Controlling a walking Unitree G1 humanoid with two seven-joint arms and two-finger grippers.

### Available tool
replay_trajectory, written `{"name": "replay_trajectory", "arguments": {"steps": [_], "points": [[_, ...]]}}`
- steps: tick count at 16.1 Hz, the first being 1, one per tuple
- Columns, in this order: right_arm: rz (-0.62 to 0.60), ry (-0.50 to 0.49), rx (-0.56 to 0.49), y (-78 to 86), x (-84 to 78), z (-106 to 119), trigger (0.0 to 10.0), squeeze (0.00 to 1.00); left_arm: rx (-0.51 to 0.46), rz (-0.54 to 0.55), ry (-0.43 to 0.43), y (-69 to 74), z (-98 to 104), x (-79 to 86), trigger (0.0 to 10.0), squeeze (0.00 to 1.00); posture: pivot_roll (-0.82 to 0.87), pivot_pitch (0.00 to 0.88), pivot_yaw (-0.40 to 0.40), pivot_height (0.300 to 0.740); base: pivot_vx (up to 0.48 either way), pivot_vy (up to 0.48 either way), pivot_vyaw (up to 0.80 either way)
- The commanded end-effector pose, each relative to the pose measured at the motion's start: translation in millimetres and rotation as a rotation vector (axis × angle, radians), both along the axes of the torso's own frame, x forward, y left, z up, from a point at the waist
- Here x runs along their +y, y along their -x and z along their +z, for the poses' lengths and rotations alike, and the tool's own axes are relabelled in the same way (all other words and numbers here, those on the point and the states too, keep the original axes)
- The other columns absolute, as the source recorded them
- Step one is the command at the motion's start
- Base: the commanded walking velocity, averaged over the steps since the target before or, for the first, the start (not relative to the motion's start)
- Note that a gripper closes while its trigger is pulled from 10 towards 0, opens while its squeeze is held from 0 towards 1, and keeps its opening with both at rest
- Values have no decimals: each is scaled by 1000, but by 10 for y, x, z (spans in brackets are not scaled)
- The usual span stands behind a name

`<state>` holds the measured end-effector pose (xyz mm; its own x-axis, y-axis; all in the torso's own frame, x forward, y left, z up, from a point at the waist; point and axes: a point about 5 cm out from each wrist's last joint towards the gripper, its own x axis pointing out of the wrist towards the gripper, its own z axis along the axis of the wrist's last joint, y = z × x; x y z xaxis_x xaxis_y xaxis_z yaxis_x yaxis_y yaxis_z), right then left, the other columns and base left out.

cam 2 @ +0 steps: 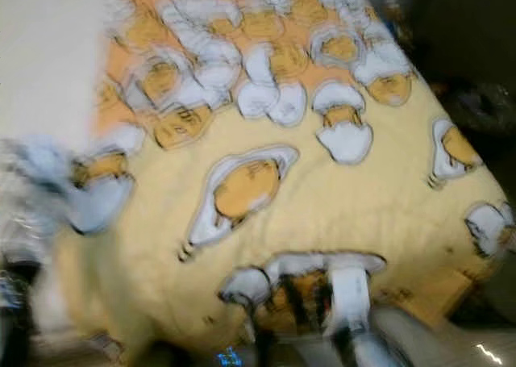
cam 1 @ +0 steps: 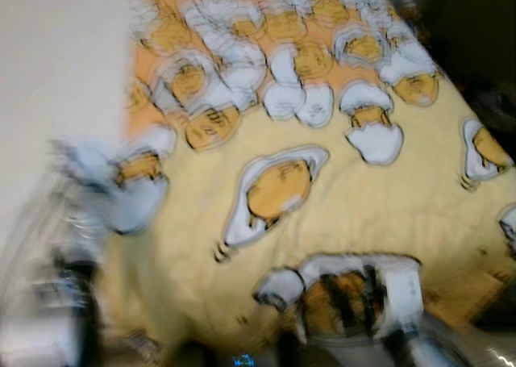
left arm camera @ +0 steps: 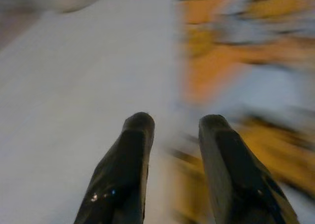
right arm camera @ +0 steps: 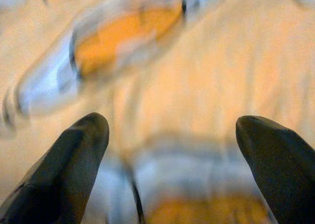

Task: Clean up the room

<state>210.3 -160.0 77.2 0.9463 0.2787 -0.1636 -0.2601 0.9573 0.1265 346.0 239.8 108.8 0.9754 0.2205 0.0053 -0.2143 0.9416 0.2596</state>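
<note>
A yellow and orange blanket (cam 1: 363, 198) printed with white-and-orange cartoon figures spreads across the bed before me, blurred, its near edge hanging just in front of me. Pale bare bedding (cam 1: 56, 68) lies along its left side. My right gripper (right arm camera: 172, 128) hovers close over the blanket, fingers spread wide apart. My left gripper (left arm camera: 172, 123) hangs over the blanket's left edge, fingers slightly apart, holding nothing.
</note>
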Motion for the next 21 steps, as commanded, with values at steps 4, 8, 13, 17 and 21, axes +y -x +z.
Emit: {"name": "replay_trajectory", "arguments": {"steps": [4,8,13,17,21], "points": [[-93,-64,-40,-466,-74,2,10000,0,-80,-219,111,239,-163,-597,10000,0,150,0,-46,740,0,0,0],[-34,-43,-52,-759,0,-37,10000,0,-42,-184,110,299,-208,-716,10000,0,202,0,-79,740,0,-314,558],[-92,-50,-19,-532,-24,-310,10000,0,7,-273,-9,424,-237,-699,10000,0,168,0,-3,740,0,0,469],[-95,-58,-34,-573,-12,-320,10000,0,25,-261,104,424,-217,-882,10000,0,123,0,20,740,0,-214,455],[-114,-120,-68,-602,-89,-245,10000,0,27,-264,26,373,-159,-930,10000,0,109,0,28,740,68,-209,456]]}}
